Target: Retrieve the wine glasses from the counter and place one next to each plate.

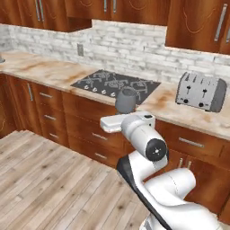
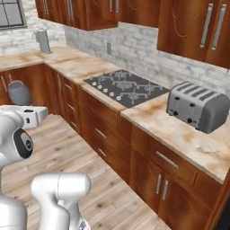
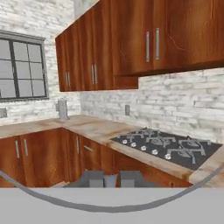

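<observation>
I am seeing one glass in my gripper and no plate anywhere from here, so I am judging the task as only partly done: this glass is waiting to be set down, the other to be found, fetched and set down.

The end effector [image 3: 110, 178] is sitting closed with its two dark tips holding a grey glass, and looking level along the bench [image 1: 54, 72] towards the corner under the window [image 3: 22, 70].

The bench is carrying a black cooktop [image 1: 117, 84] set flush near its front edge, a steel toaster [image 2: 197, 106] further right and well back from the lip, and a small metal canister [image 2: 43, 41] standing in the far corner.

For room, I am reading open wood floor [image 1: 49, 179] in front of the cabinets, so the base is having free space to drive along; upper cabinets [image 3: 144, 39] are hanging low over the bench, limiting reach height there.
</observation>
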Tool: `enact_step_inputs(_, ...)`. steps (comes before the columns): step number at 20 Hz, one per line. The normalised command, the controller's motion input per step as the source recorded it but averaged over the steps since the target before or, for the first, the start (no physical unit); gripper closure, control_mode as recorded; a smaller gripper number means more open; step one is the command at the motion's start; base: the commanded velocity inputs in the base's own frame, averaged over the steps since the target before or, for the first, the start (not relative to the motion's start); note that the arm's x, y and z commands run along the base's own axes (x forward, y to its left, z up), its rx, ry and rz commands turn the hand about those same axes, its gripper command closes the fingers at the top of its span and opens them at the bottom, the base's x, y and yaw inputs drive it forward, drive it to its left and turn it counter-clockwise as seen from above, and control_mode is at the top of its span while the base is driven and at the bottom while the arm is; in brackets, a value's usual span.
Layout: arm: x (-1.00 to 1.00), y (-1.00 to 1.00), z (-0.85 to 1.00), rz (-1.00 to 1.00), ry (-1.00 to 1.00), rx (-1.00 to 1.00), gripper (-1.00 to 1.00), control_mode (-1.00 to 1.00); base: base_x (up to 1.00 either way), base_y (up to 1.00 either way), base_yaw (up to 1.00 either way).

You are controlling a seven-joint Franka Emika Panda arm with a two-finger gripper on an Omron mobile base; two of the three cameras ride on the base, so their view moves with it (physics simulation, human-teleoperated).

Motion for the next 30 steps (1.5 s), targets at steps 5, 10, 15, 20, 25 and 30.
enact_step_inputs(5, 0.00, 0.00, 0.00, 0.00, 0.00, 0.00, 1.00, 1.00, 0.00, -0.01, 0.61)
enact_step_inputs(10, 0.00, 0.00, 0.00, 0.00, 0.00, 0.00, 1.00, 1.00, 0.03, -0.02, 0.71)
enact_step_inputs(15, 0.00, 0.00, 0.00, 0.00, 0.00, 0.00, 1.00, 1.00, 0.19, 0.05, 0.67)
enact_step_inputs(20, 0.00, 0.00, 0.00, 0.00, 0.00, 0.00, 1.00, 1.00, 0.23, 0.07, 0.71)
enact_step_inputs(25, 0.00, 0.00, 0.00, 0.00, 0.00, 0.00, 1.00, 1.00, 0.46, 0.07, 0.69)
enact_step_inputs(30, 0.00, 0.00, 0.00, 0.00, 0.00, 0.00, 1.00, 1.00, 0.66, 0.08, 0.64)
